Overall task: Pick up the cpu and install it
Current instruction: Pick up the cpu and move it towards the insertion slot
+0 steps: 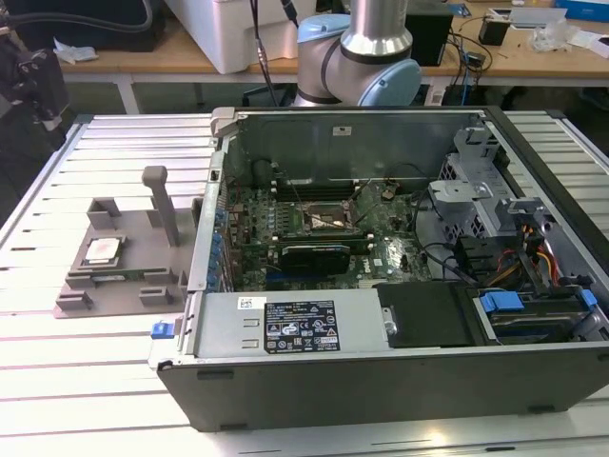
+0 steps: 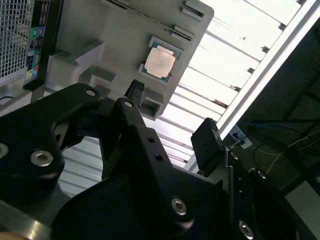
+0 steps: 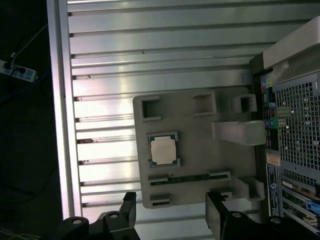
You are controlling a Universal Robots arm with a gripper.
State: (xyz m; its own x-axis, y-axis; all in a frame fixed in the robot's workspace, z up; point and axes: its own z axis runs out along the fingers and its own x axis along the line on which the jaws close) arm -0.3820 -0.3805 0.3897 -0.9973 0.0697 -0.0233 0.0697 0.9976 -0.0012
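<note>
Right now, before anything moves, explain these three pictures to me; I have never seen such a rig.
The silver-and-blue column is a robot arm, seen by a camera standing off it. The other two pictures come from cameras riding at its wrist, looking past the black gripper. On the slatted metal table lie an open computer case and a grey holder. The cpu, a small silvery square, rests in that holder. The gripper's fingers stand apart and hold nothing.
</note>
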